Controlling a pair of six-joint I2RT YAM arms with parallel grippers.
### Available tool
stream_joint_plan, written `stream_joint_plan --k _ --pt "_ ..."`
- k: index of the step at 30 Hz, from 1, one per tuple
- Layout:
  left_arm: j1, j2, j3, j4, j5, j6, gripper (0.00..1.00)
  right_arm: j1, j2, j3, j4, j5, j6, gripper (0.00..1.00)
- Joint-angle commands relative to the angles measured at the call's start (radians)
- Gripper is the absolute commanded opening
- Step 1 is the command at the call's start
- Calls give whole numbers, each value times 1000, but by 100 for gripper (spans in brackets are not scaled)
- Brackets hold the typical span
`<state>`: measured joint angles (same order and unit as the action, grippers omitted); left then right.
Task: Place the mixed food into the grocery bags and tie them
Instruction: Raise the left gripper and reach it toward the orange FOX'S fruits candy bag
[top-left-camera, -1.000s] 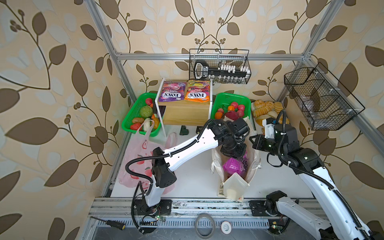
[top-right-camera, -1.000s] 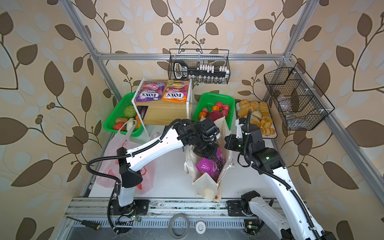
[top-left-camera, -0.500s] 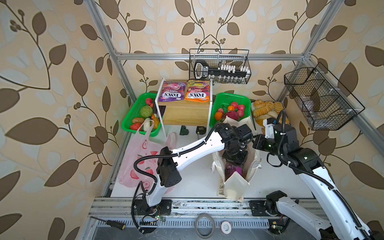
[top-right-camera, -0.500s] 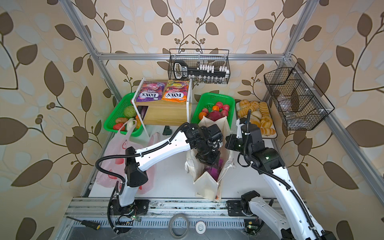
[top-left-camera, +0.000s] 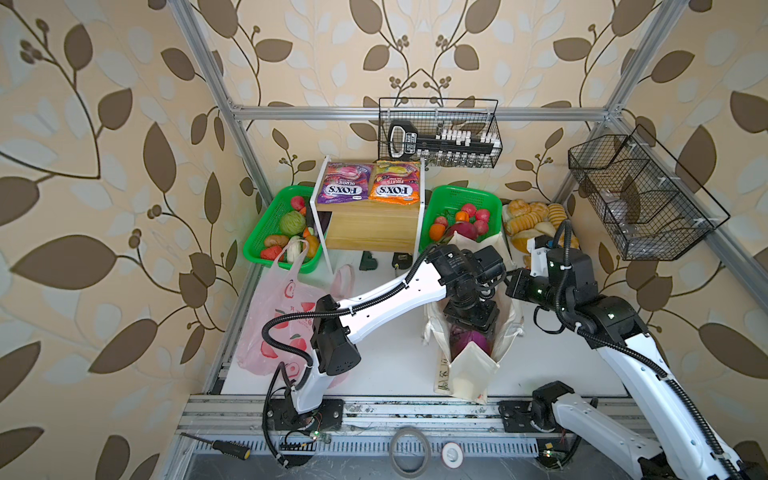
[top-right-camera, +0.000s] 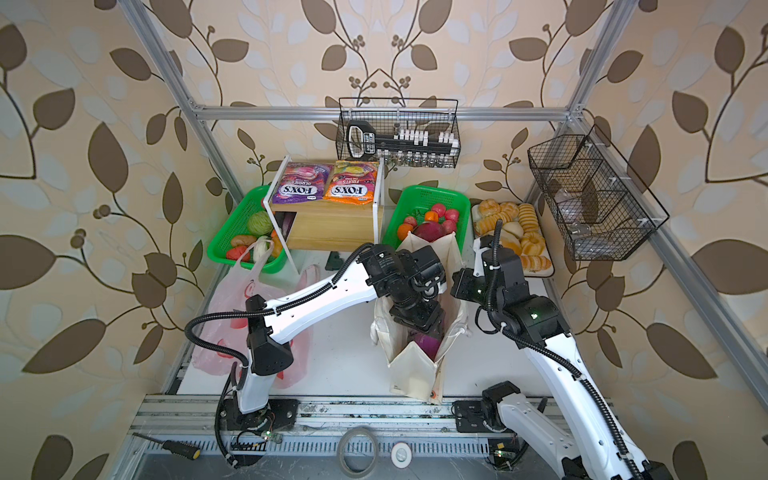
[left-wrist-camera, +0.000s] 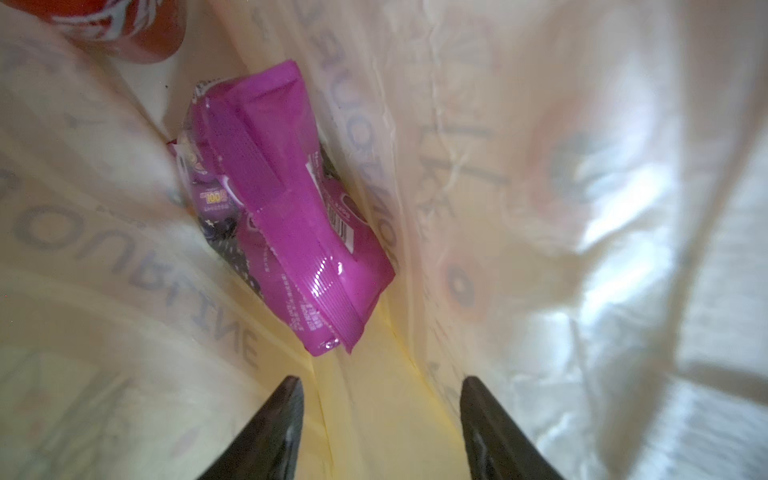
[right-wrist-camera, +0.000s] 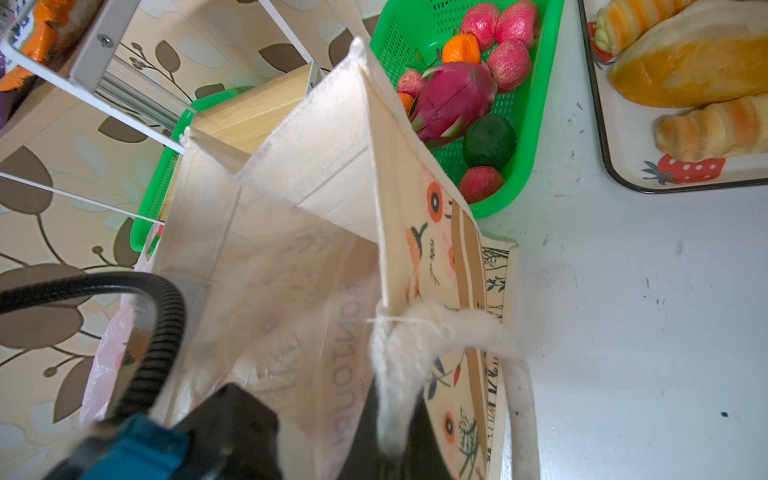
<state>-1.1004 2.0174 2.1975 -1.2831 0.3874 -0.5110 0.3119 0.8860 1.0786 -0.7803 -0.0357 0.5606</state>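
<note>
The cream canvas tote (top-left-camera: 465, 374) (top-right-camera: 415, 374) stands open at the middle of the table. My left gripper (left-wrist-camera: 380, 380) (top-left-camera: 471, 320) reaches down inside it, open and holding nothing. The magenta-purple packet (left-wrist-camera: 286, 208) (top-left-camera: 471, 343) lies loose on the tote's floor, beyond the fingertips. A red cola can (left-wrist-camera: 124, 29) shows in a corner of the tote. My right gripper (right-wrist-camera: 392, 440) (top-left-camera: 508, 286) is shut on the tote's cream rope handle (right-wrist-camera: 415, 332) at its right rim. The pink plastic bag (top-left-camera: 282, 316) lies at the left. The orange FOX'S packet (top-left-camera: 395, 183) lies on the shelf. The dragon fruit (right-wrist-camera: 453, 99) and an orange (right-wrist-camera: 461, 48) lie in the right basket.
A green basket of vegetables (top-left-camera: 266, 232) stands at the back left, another green basket (top-left-camera: 461, 197) just behind the tote. The wooden shelf (top-left-camera: 370, 228) also carries a purple FOX'S packet (top-left-camera: 343, 185). A tray of bread rolls (top-left-camera: 536, 220) sits at the back right, under wire baskets (top-left-camera: 640, 199).
My left gripper has gone down into the tote with the magenta packet and opened, letting the packet go onto the tote's floor. The right arm has kept its hold and place.
</note>
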Motion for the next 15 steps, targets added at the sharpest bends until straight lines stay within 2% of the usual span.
stream_joint_plan --k 1,4,6,10,13,15 --pt "-8 -151 42 33 -30 37 64 -3 -14 -7 36 25 -8 0" --pt "-7 -252 -7 119 -114 61 66 -5 -21 -13 50 7 -16 0" --pt "-6 -323 -63 174 -191 79 69 -9 -26 -14 61 -11 -20 6" --pt "20 -461 -207 280 -325 108 75 -16 -33 -11 77 -36 -28 25" --pt "93 -558 -305 361 -331 96 76 -23 -41 -3 86 -42 -30 40" --pt "184 -635 -370 409 -307 82 75 -29 -48 10 87 -51 -41 48"
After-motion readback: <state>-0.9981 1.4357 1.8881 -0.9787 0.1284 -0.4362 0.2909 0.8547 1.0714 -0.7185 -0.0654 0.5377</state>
